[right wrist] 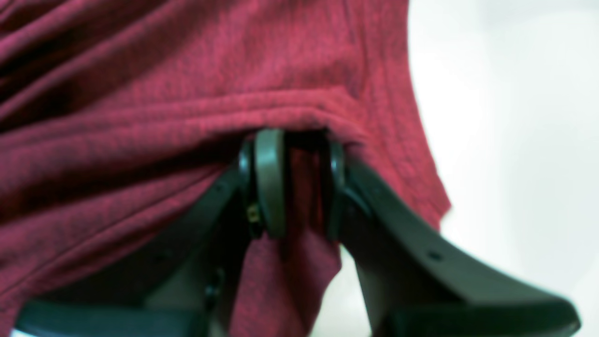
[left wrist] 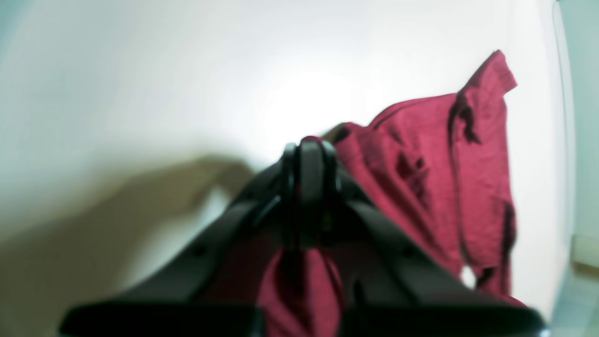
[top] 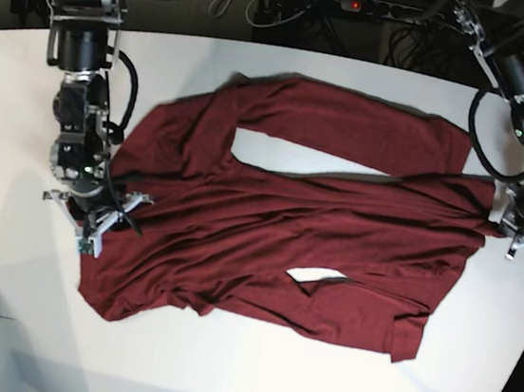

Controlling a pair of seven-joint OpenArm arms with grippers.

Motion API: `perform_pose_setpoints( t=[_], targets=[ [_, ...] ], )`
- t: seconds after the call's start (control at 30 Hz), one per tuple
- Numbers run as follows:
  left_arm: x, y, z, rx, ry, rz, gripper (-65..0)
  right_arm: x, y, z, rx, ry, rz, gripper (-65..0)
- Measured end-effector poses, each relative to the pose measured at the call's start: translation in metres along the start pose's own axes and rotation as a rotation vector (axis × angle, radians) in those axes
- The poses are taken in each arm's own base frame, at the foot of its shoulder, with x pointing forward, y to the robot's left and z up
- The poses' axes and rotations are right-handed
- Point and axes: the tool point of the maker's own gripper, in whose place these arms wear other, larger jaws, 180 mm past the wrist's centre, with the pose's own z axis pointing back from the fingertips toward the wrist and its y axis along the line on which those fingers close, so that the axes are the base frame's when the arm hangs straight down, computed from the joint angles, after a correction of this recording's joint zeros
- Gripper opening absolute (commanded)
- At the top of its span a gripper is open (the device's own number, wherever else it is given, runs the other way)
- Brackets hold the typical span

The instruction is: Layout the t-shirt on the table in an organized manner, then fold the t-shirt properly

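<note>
Soft knit cloth on the t-shirt (top: pixel 335 224), dark maroon, matt, with a fine ribbed grain and a stitched hem seen close in the right wrist view (right wrist: pixel 187 117). Creased and rumpled, no sheen. Smooth white table (top: pixel 24 109), faintly glossy, throwing back a bright patch of light in the left wrist view (left wrist: pixel 187 70). Matt black plastic on the right gripper (right wrist: pixel 292 187) and left gripper (left wrist: pixel 309 187), with smooth dark rounded pads (right wrist: pixel 270 182), slightly shiny at the edges.

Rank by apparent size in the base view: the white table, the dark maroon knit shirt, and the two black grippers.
1. white table
2. maroon knit shirt
3. right gripper and left gripper: alike, unranked.
</note>
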Motion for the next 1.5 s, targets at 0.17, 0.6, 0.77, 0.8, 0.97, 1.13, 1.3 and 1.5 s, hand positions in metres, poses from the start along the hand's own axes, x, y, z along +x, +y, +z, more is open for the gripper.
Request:
perform_pose_setpoints(
  t=[0.17,0.6,0.77,0.8,0.97,1.13,1.3,1.5],
  targets=[
    [0.004,-0.004,-0.001,-0.007,-0.007,0.003,-64.7,0.016,-0.008,0.023,-0.018,-0.063,0.032,-51.0],
    [-0.007,0.015,0.003,0.026,0.017,0.002,-32.6,-0.001,0.018,0.114,0.020,-0.125,0.086,-51.0],
    [-0.001,0.002,0.033,-0.083,-0.026,-0.018,-35.1,-0.027,0.028,0.140,0.044,-0.094,0.096,-51.0],
    [-0.004,0.004,0.040,-0.091,-0.024,-0.027,-35.5,-0.035,0.030,0.142,0.049,-0.078,0.089,-51.0],
    [-0.044,0.030,0.061,-0.059,0.047,-0.081,-35.3,-0.060,0.032,0.148,0.038,-0.024,0.031,-51.0],
    [-0.100,0.042,0.065,-0.031,0.180,-0.169,-35.2,-0.075,0.036,0.153,0.047,0.013,0.024,-51.0],
    [-0.113,0.048,0.065,-0.004,0.204,-0.203,-35.2,-0.074,0.038,0.152,0.049,0.007,0.017,-51.0],
    [-0.120,0.051,0.064,0.002,0.220,-0.190,-35.2,-0.079,0.039,0.154,0.051,0.018,0.017,-51.0]
  ],
)
